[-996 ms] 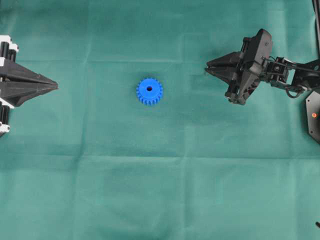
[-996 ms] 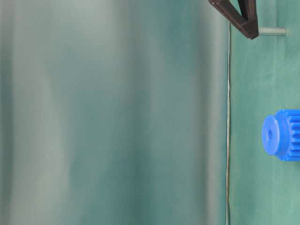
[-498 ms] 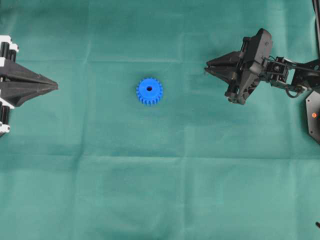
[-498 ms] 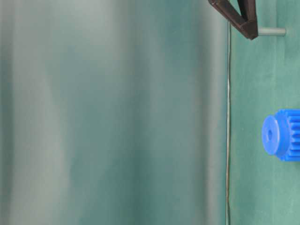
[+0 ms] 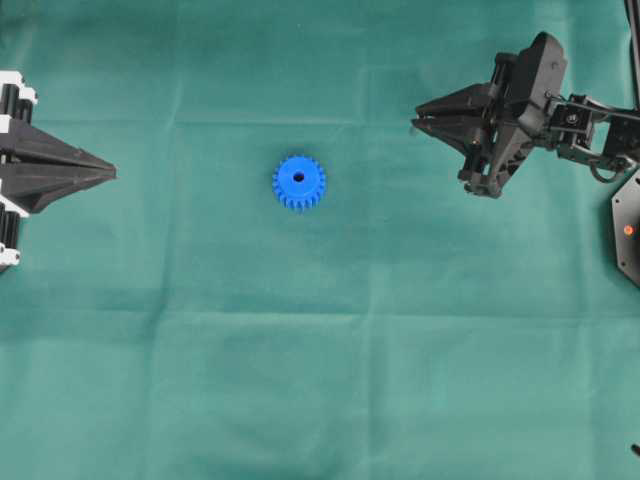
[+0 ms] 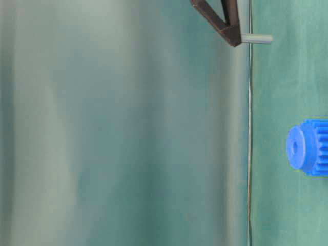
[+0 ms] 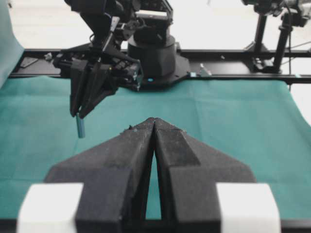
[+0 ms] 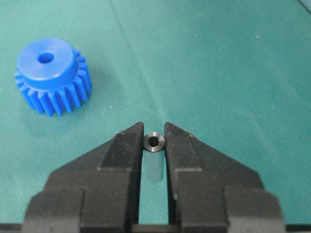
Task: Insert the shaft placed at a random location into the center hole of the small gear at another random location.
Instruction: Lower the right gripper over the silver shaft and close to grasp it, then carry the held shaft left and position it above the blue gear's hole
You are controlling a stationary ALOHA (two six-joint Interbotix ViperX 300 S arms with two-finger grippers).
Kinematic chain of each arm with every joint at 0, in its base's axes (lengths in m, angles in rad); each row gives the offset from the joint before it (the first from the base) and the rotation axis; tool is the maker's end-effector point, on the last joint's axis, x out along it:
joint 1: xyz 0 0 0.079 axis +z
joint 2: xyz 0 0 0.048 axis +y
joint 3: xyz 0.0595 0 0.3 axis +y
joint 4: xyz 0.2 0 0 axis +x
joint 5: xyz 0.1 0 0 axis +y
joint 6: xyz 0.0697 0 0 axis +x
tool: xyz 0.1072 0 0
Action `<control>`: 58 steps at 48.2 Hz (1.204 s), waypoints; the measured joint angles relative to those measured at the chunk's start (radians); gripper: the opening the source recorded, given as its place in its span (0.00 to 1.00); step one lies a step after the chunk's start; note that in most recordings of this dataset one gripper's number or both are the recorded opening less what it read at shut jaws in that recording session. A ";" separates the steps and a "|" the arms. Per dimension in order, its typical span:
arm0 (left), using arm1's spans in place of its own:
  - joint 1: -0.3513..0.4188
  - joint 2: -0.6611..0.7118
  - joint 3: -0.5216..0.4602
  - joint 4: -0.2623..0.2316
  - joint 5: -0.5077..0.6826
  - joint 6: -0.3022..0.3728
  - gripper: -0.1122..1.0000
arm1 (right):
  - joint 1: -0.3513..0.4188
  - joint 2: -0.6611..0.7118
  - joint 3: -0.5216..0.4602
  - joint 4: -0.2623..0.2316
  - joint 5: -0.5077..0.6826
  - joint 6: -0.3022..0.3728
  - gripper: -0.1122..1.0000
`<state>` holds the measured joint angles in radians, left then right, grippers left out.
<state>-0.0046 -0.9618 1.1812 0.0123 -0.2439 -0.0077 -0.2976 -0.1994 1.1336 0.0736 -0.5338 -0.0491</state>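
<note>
Right gripper (image 8: 154, 145) has lifted pin (image 8: 154, 142), clamped upright. We carry over blue gear (image 8: 50, 75), centre above hole (image 8: 46, 58), lower straight. Left gripper (image 7: 153, 127) shut, empty.

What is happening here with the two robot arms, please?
The right gripper is shut on the shaft, a short grey metal pin held between its fingers and hanging clear of the green cloth. The small gear, bright blue, lies flat on the cloth some way off, with its center hole facing up and empty. The left gripper is shut on nothing and sits apart at the table's side. The insertion is not yet done.
</note>
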 measured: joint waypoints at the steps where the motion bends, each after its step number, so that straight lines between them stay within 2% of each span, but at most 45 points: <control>1: 0.000 0.000 0.000 0.000 -0.002 0.000 0.10 | 0.000 0.000 0.000 -0.002 0.002 0.000 0.21; 12: 0.000 0.000 0.000 0.000 0.000 0.000 0.10 | 0.002 -0.002 -0.005 -0.002 0.005 -0.002 0.21; 19: -0.002 -0.002 0.000 0.000 0.000 0.000 0.10 | 0.023 0.031 -0.041 -0.002 0.008 -0.002 0.21; 45: 0.000 0.000 0.002 0.000 0.000 -0.003 0.10 | 0.133 0.230 -0.305 -0.003 0.086 -0.002 0.21; 58: -0.002 0.000 0.000 0.000 0.000 -0.002 0.10 | 0.173 0.291 -0.403 -0.008 0.115 -0.002 0.21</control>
<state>-0.0061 -0.9618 1.1812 0.0123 -0.2439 -0.0092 -0.1243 0.0920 0.7302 0.0660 -0.4188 -0.0506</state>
